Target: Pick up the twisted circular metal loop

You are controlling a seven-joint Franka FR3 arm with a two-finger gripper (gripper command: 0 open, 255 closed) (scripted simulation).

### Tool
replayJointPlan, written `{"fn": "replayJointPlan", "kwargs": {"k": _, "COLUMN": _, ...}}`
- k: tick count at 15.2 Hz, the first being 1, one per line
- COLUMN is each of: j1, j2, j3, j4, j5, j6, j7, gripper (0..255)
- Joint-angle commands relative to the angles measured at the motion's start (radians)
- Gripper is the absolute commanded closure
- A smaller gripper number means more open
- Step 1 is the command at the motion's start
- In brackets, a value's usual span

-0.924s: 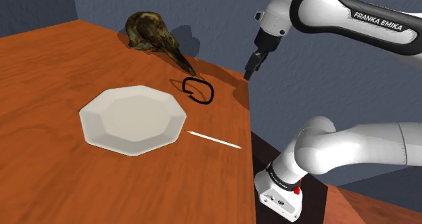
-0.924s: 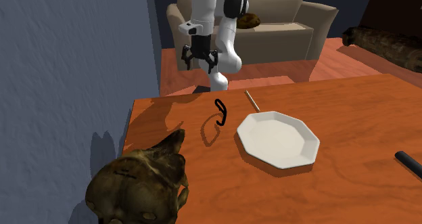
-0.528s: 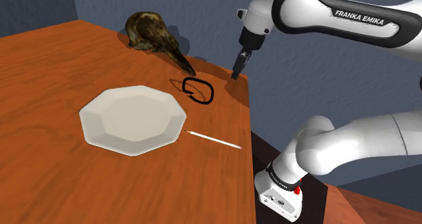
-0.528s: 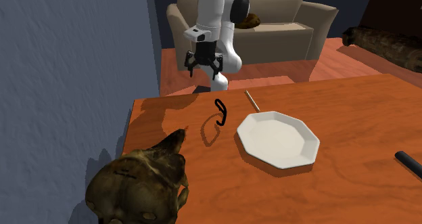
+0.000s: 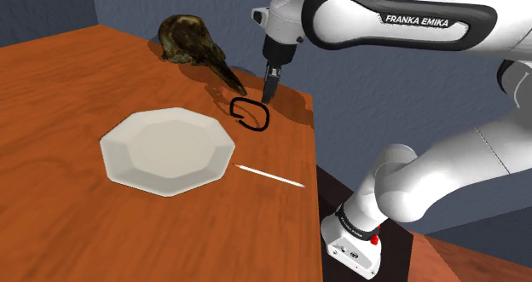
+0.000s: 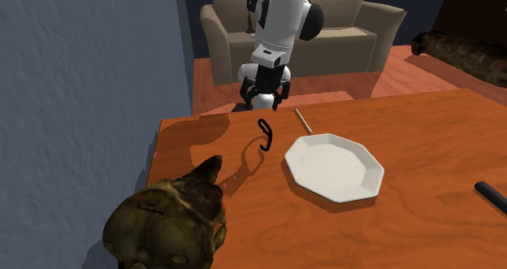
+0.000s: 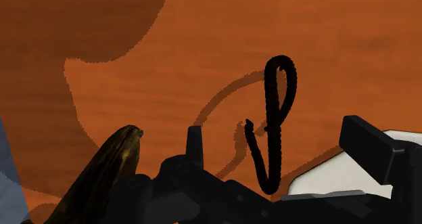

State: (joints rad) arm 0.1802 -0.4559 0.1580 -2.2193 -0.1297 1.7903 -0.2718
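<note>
The twisted loop (image 5: 250, 114) is a thin black ring standing on edge on the orange-brown wooden table (image 5: 60, 76), near the corner by the stand. It rises beside the white plate in the second exterior view (image 6: 265, 134). My black gripper (image 5: 269, 89) hangs just above and slightly behind the loop, pointing down, open and holding nothing. The second exterior view shows the gripper (image 6: 265, 97) with its fingers spread above the table's far edge. In the wrist view the loop (image 7: 274, 121) stands between the fingers (image 7: 195, 143), untouched by them.
A white octagonal plate (image 5: 119, 144) lies beside the loop. A brown bird skull (image 5: 192, 42) has its beak tip close to the loop. A thin pale stick (image 5: 268, 176) lies near the table edge. A black object (image 6: 490, 194) and a sofa (image 6: 341, 32) are farther off.
The arm has swung to the shoulder view's left, carrying the gripper from beyond the table's edge to just above the loop. The loop has not moved.
</note>
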Motion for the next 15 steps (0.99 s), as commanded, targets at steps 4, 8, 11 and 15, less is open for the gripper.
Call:
{"fn": "replayJointPlan", "kwargs": {"k": 4, "j1": 0.011, "j2": 0.037, "j3": 0.015, "j4": -0.033, "j5": -0.009, "j6": 0.069, "j7": -0.003, "gripper": 0}}
{"fn": "replayJointPlan", "kwargs": {"k": 8, "j1": 0.012, "j2": 0.041, "j3": 0.017, "j4": -0.077, "j5": -0.011, "j6": 0.116, "j7": 0.006, "gripper": 0}}
{"fn": "replayJointPlan", "kwargs": {"k": 11, "j1": 0.012, "j2": 0.041, "j3": 0.018, "j4": -0.078, "j5": -0.011, "j6": 0.117, "j7": 0.007, "gripper": 255}}
{"fn": "replayJointPlan", "kwargs": {"k": 15, "j1": 0.012, "j2": 0.042, "j3": 0.018, "j4": -0.077, "j5": -0.011, "j6": 0.117, "j7": 0.007, "gripper": 255}}
